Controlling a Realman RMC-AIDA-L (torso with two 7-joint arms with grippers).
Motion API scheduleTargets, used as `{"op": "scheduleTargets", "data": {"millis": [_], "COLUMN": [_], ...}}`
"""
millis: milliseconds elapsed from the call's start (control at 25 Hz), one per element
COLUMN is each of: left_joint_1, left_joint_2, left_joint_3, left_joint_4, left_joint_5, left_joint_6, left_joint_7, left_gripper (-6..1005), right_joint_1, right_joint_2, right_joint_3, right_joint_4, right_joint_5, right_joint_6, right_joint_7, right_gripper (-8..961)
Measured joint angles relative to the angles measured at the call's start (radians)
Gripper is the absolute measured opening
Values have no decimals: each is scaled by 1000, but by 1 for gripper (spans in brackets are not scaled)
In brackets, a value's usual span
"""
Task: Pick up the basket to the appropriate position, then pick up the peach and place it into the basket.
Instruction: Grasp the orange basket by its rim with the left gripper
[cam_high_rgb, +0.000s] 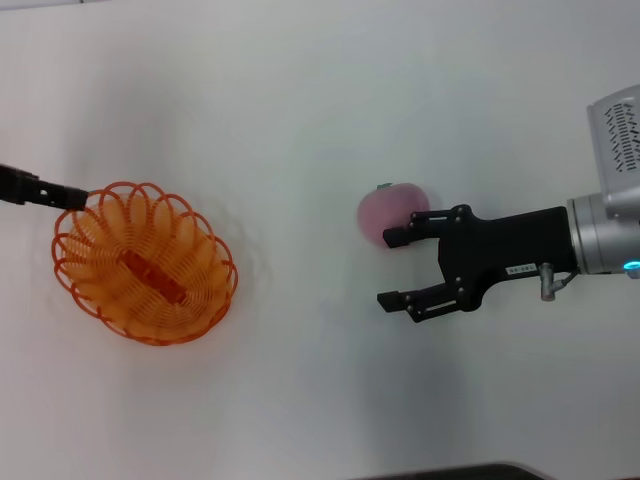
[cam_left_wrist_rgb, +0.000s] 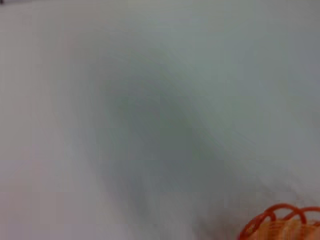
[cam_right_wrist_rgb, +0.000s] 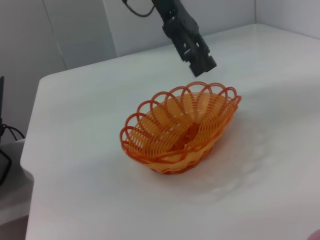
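- Head view: shallow oval orange looped-wire basket (cam_high_rgb: 145, 262) resting empty on white desk (cam_high_rgb: 300, 120), left side; left pincer (cam_high_rgb: 62, 194) at its far rim, open, not gripping it. Small round pale pink peach (cam_high_rgb: 390, 213) well apart to the right; right pincer (cam_high_rgb: 400, 268) spread wide, one finger touching the fruit, probably lining up for a grasp.
- Left wrist view: only a scalloped rim edge showing.
- Right wrist view: basket upright, nothing inside; left pincer just above the rim.
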Motion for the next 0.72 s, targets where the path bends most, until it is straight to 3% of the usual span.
{"op": "scheduleTargets", "data": {"millis": [280, 720], "left_joint_1": [-82, -91], "left_joint_2": [-16, -42], "left_joint_3": [136, 288], "left_joint_4": [11, -44], "left_joint_5": [107, 128], "left_joint_6": [5, -51], "left_joint_7": [-55, -69], "left_gripper": [827, 818], "right_joint_1": [6, 10], "right_joint_2": [0, 0], "right_joint_3": [-1, -8], "right_joint_4": [-3, -4], "right_joint_5": [0, 0], "right_joint_6": [1, 3], "right_joint_7": [6, 10], "right_gripper": [868, 867]}}
